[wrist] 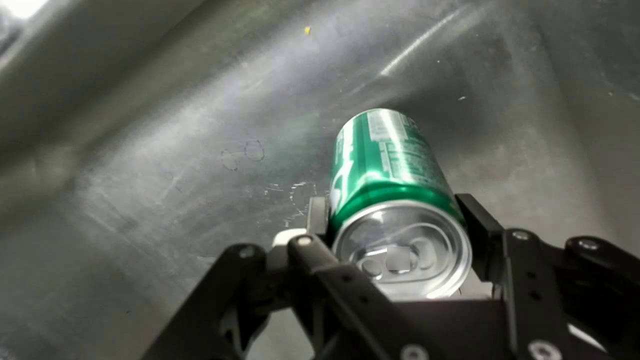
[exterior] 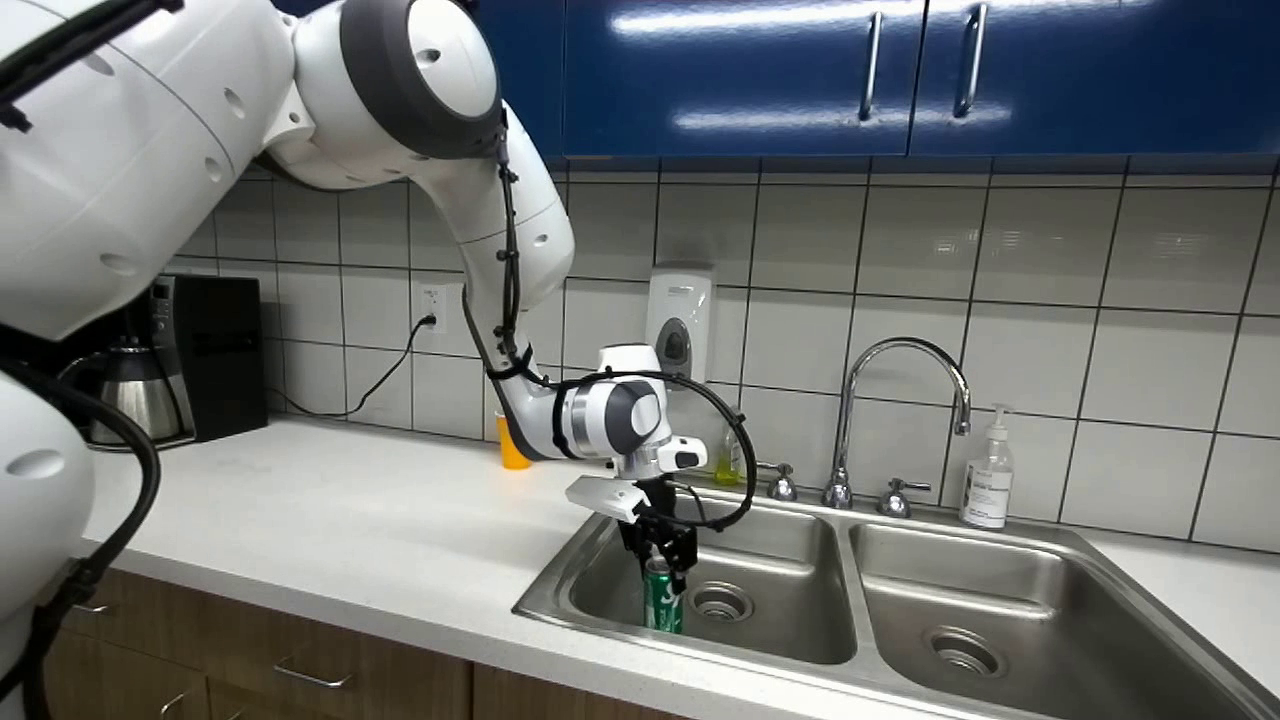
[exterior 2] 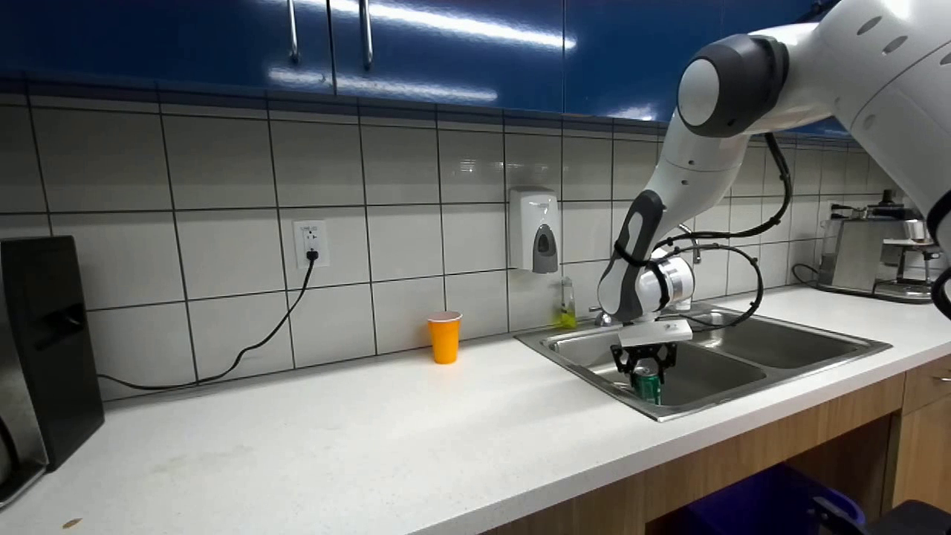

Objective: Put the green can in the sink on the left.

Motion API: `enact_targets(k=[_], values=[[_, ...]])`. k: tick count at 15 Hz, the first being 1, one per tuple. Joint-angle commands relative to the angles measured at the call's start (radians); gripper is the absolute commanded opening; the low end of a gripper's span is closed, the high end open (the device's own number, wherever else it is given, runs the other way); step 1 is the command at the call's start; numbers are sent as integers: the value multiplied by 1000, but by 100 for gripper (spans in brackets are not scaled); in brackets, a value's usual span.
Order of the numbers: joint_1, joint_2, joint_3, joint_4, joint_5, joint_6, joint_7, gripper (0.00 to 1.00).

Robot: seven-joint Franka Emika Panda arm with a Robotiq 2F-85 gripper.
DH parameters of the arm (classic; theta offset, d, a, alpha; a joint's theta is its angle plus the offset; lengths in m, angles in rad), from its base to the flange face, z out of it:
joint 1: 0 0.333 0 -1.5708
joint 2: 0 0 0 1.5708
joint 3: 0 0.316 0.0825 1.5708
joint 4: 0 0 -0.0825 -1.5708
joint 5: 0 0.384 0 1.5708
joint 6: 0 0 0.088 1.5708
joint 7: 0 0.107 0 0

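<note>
The green can [exterior: 664,606] is upright or nearly so inside the left sink basin [exterior: 780,615], close to its front left part. It also shows in an exterior view [exterior 2: 648,389]. My gripper [exterior: 664,568] points down into the basin from above. In the wrist view the can [wrist: 387,155] lies between the two finger pads [wrist: 392,220], with its silver top nearest the camera. Both pads appear to press the can's sides near the top. I cannot tell whether the can's bottom touches the basin floor.
The right basin [exterior: 1065,640] lies beyond a metal divider. The faucet [exterior: 848,430], its handles and a pump bottle [exterior: 988,485] stand behind. A yellow-green bottle [exterior 2: 567,305] and an orange cup [exterior 2: 444,338] stand by the wall. A soap dispenser [exterior 2: 533,229] hangs above.
</note>
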Motion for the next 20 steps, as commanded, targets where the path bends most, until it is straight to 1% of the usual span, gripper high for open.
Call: enact_targets(k=[1, 8, 13, 14, 15, 16, 17, 20], values=[[10, 48, -13, 64, 28, -9, 2, 39], [10, 99, -24, 114, 46, -13, 1, 39], [12, 108, -33, 123, 47, -18, 0, 39], [12, 108, -34, 123, 47, -20, 1, 89], [15, 106, -37, 120, 46, -20, 4, 91], [15, 101, -38, 116, 45, -24, 3, 97], [21, 93, -44, 107, 42, -20, 6, 100], [39, 69, -64, 86, 30, -20, 9, 100]])
